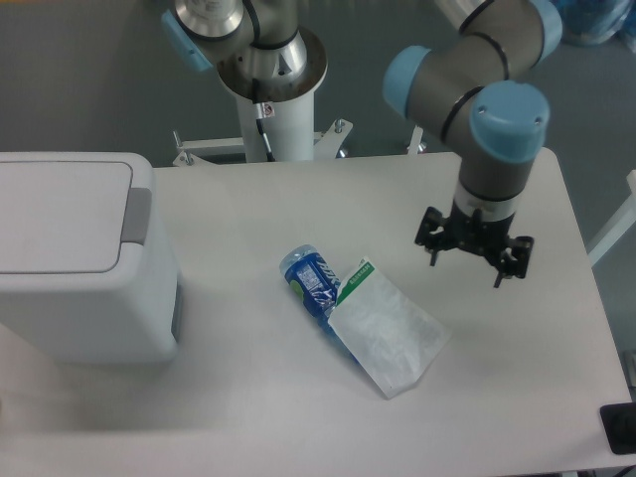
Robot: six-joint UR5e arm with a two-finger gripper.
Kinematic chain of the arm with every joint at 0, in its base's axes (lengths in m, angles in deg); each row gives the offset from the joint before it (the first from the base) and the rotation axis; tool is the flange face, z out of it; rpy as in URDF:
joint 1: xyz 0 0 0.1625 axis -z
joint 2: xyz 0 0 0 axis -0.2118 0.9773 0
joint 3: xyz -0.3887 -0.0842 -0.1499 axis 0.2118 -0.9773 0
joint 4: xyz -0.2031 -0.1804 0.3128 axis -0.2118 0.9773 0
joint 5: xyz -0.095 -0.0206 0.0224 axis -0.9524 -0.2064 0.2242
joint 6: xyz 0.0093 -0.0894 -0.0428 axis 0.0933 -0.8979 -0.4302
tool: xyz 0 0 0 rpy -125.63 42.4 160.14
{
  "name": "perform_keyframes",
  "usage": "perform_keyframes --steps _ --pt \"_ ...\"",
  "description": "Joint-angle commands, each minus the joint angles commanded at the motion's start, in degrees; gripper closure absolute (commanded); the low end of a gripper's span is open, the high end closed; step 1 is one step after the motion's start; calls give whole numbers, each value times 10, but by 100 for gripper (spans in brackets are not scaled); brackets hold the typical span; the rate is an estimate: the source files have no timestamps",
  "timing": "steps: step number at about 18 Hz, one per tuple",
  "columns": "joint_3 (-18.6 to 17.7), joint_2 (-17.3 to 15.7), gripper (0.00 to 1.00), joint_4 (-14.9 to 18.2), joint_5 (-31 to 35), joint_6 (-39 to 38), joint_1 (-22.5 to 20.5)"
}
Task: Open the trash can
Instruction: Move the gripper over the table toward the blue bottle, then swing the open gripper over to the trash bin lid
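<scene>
The trash can [75,258] is a large white boxy bin at the table's left edge. Its flat lid lies closed, with a grey push strip [137,221] along its right side. My gripper [467,266] hangs over the right half of the table, far to the right of the bin. Its fingers [434,257] are spread apart and point down with nothing between them.
A crushed blue bottle [310,280] lies near the table's middle, partly under a clear plastic bag [388,333]. The arm's white base post [273,109] stands behind the table's back edge. A black object [618,427] sits at the lower right corner.
</scene>
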Motion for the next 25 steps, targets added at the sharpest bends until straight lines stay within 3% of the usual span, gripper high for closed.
perform_keyframes --steps 6,8,10,16,20,25 --pt "-6 -13 0 -4 -7 -31 39" --pt "-10 -20 0 -4 -46 -61 48" --pt "-11 -47 0 -3 -58 -91 52" --pt "-11 -64 0 3 -162 -172 80" --pt "-11 -69 0 37 -199 -248 89" --pt "-11 -115 0 52 -237 -341 130"
